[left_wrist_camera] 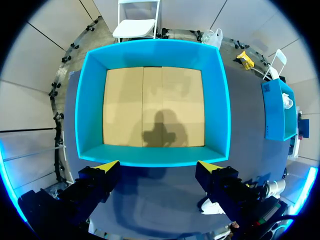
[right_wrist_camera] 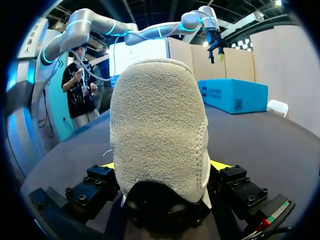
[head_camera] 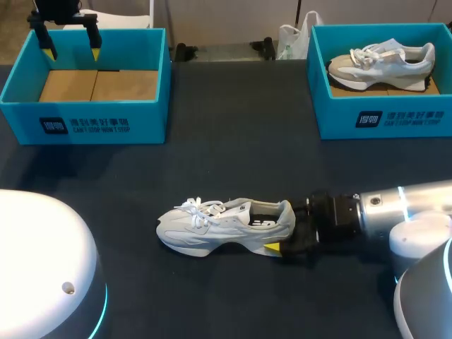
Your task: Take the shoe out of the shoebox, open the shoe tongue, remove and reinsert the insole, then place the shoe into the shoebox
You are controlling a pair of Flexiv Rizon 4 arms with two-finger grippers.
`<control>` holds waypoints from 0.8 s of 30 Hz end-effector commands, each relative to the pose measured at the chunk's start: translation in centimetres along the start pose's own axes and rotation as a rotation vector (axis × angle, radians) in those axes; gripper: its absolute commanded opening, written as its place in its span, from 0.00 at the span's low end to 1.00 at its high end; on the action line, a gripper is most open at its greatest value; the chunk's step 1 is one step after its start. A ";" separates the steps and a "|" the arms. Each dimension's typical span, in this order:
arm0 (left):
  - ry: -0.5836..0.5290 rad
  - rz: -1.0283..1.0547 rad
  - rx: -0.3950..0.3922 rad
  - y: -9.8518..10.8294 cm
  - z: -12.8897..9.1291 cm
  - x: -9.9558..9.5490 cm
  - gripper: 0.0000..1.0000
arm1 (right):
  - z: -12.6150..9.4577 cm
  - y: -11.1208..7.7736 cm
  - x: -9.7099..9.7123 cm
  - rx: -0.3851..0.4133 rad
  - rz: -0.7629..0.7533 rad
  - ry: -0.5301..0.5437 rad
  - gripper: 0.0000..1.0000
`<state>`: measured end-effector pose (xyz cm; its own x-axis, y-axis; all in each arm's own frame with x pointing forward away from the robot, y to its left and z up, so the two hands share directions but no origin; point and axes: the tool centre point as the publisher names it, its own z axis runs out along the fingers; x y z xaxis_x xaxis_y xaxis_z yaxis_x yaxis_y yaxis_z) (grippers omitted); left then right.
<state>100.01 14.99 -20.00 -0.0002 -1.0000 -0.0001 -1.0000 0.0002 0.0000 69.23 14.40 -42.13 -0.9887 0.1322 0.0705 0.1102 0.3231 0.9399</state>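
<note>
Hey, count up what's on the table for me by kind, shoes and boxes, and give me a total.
Shoes: 2, the table shoe and the boxed shoe.
Shoeboxes: 2, the left shoebox, empty, and the right shoebox.
Total: 4.

Pale grey shoe point(head_camera: 226, 224) — teal shoebox point(head_camera: 85, 121)

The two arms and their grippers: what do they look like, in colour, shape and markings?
The left arm and right arm are rounded silver-grey segments with thin cyan light rings at the joints. The right one ends in a black wrist block. The left gripper and right gripper have blocky black fingers with wedge-shaped yellow tips.
</note>
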 end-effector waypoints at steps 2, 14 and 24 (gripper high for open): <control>0.000 0.000 0.000 0.0 0.0 0.0 1.00 | 0.4 0.1 -0.1 0.007 0.005 -0.006 0.43; 0.000 0.000 0.000 0.0 0.0 0.0 1.00 | 0.1 0.3 0.0 -0.003 0.010 0.003 0.00; 0.000 0.000 0.000 0.0 0.0 0.0 1.00 | 0.1 0.3 0.0 -0.003 0.010 0.003 0.00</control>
<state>100.01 14.99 -20.00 -0.0002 -1.0000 -0.0001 -1.0000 0.0002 0.0000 69.19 14.54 -42.04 -0.9879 0.1333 0.0793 0.1180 0.3140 0.9420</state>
